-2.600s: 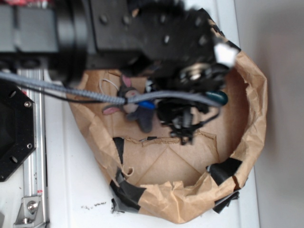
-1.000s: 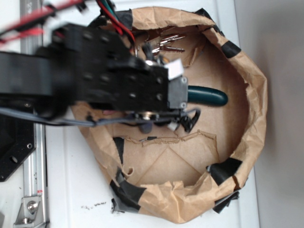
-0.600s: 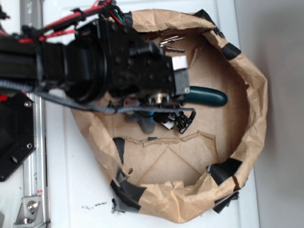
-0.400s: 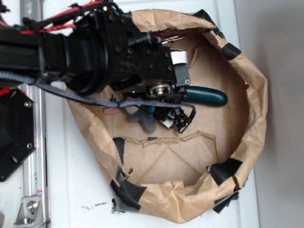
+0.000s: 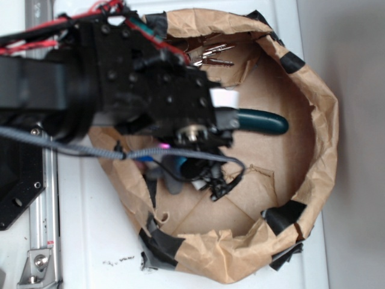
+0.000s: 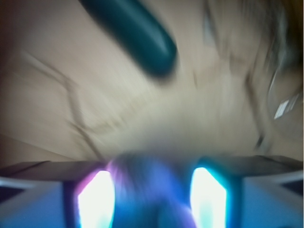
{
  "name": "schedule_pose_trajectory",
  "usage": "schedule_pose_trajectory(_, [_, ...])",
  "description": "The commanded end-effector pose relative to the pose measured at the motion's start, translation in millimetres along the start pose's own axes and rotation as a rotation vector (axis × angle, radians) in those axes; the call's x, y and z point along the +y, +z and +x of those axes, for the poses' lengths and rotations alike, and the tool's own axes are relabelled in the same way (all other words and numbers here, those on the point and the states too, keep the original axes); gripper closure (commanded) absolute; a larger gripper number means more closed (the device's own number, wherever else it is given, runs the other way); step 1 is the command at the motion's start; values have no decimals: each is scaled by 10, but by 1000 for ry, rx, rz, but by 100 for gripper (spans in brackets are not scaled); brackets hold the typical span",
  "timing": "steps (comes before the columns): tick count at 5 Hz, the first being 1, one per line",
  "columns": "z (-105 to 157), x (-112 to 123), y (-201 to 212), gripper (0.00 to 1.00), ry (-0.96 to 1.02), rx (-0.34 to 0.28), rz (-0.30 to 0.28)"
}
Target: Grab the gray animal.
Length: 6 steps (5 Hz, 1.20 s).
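Observation:
The gray animal shows in the wrist view as a blurred gray-blue mass filling the gap between my two glowing fingers. My gripper is shut on it. In the exterior view the black arm covers most of the toy. Only a gray stub pokes out under my gripper, inside the brown paper nest near its left wall. The face and ears are hidden.
A dark green oblong case lies on the nest floor to the right of the gripper. Metal keys rest at the back of the nest. Crumpled paper walls with black tape ring the floor. A metal rail runs at left.
The arm has shifted toward the near side of the nest, and the gray toy has moved with the fingers, away from its spot beside the green case.

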<state>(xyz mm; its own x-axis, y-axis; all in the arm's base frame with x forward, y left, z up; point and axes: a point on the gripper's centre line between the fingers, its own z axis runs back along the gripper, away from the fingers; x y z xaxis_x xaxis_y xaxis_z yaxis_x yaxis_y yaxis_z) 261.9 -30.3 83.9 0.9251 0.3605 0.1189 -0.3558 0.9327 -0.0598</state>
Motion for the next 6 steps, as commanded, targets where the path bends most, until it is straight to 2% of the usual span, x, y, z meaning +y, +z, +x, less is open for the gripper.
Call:
schedule_pose_trajectory(1, [17, -418, 1048, 100, -112, -196, -32])
schedule_pose_trajectory(2, [104, -317, 1108, 100, -131, -223, -3])
schedule_pose_trajectory(3, [87, 109, 1046, 0, -338, -76, -153])
schedule_pose_trajectory(4, [105, 417, 821, 0, -578, 20, -177])
schedule_pose_trajectory(5, [59, 555, 638, 0, -680, 108, -104])
schedule_pose_trajectory(6, [-83, 475, 451, 0, -738, 113, -72])
